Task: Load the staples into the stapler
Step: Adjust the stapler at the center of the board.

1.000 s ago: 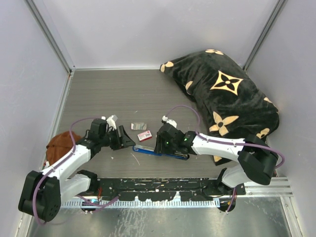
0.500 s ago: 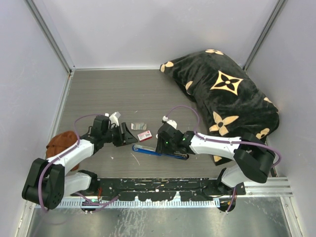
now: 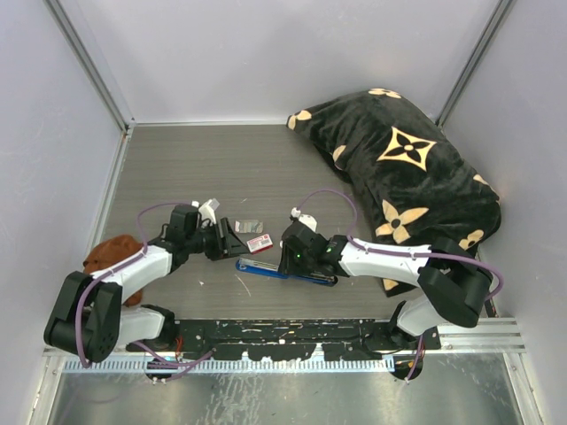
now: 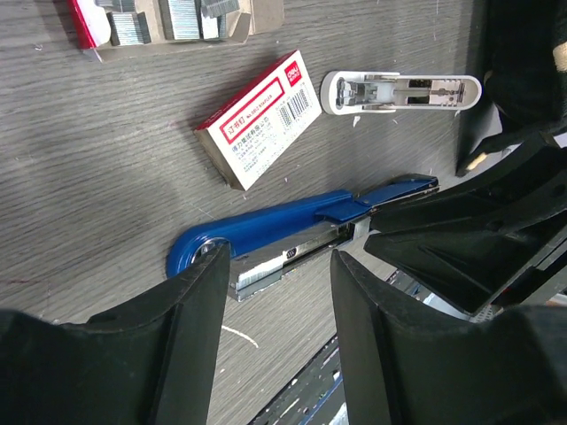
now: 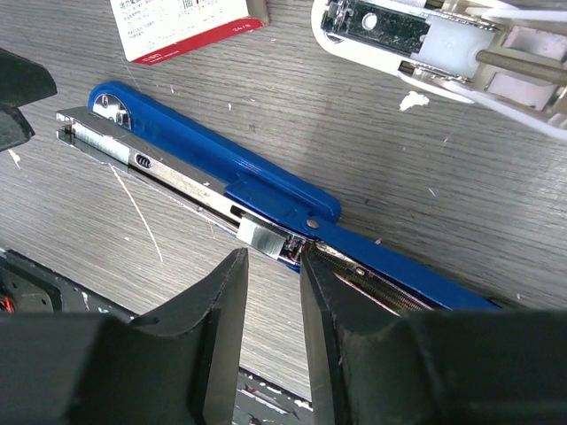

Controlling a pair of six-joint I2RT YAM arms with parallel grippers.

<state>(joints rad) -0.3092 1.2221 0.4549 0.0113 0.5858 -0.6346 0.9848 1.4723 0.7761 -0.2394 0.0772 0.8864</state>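
Observation:
The stapler (image 5: pixel 221 150) lies opened out flat on the grey table, blue arm beside its silver channel; it also shows in the left wrist view (image 4: pixel 266 226) and from above (image 3: pixel 261 268). A short silvery block of staples (image 5: pixel 260 236) sits in the channel near the hinge. My right gripper (image 5: pixel 271 257) hovers over that spot, open by a narrow gap, with the block just beyond its fingertips and nothing between them. My left gripper (image 4: pixel 276 328) is open and holds nothing, just left of the stapler's rounded front end (image 3: pixel 235 239).
A red-and-white cardboard box (image 4: pixel 261 119) lies just beyond the stapler. A small white oblong piece (image 4: pixel 399 90) is to its right. More staple strips (image 4: pixel 182 18) sit in a cardboard tray farther back. A black patterned cushion (image 3: pixel 407 168) fills the back right; a brown object (image 3: pixel 106 257) lies at far left.
My left gripper has moved right, closer to the box and the stapler's front end. My right gripper's jaws have narrowed a little over the stapler.

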